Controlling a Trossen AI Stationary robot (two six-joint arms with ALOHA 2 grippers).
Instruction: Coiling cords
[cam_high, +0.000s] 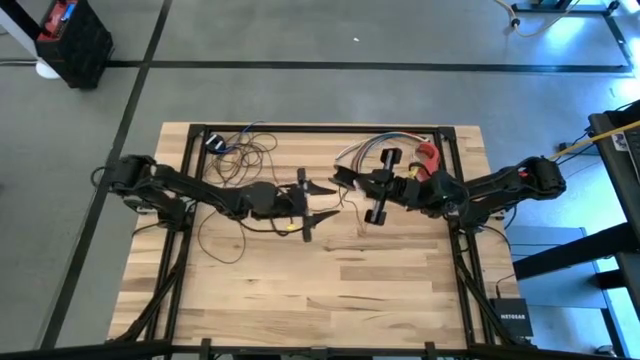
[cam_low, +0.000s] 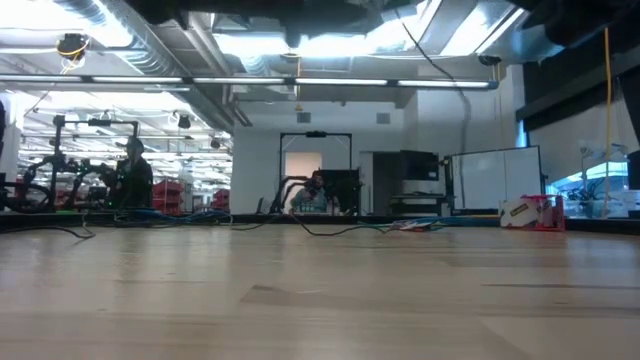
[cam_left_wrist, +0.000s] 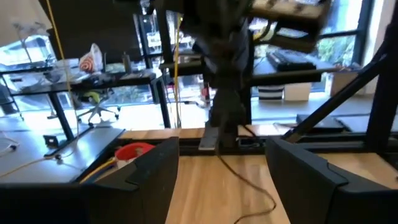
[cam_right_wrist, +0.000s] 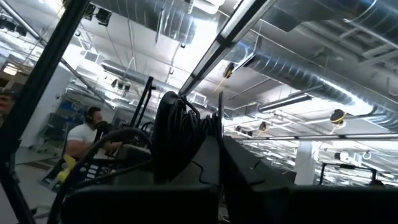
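Note:
The cords are thin dark wire. One part lies in loose loops (cam_high: 243, 152) on the far left of the table, and a strand trails toward the middle (cam_high: 222, 243). Another part is a bunched coil (cam_right_wrist: 181, 127) in my shut right gripper (cam_high: 347, 180), which hangs above the table's middle, tipped upward. My left gripper (cam_high: 325, 200) faces it from the left, level and open, with nothing between its fingers (cam_left_wrist: 155, 174). In the left wrist view the right gripper (cam_left_wrist: 227, 81) shows just ahead. My right gripper pinches a bunch of several cord strands (cam_right_wrist: 186, 146) between its two fingers. It comes from the table's right and slants upward. The bunch stands up past the fingertips, clear of the table. One slack strand (cam_left_wrist: 252, 183) hangs from it down to the tabletop.
A short bundle of multicoloured wires (cam_high: 368, 148) and a red tape roll (cam_high: 428, 155) lie at the far right of the table. A black frame (cam_high: 320, 128) runs around the tabletop. Bare wood (cam_high: 330, 290) fills the near half. People show in the room behind.

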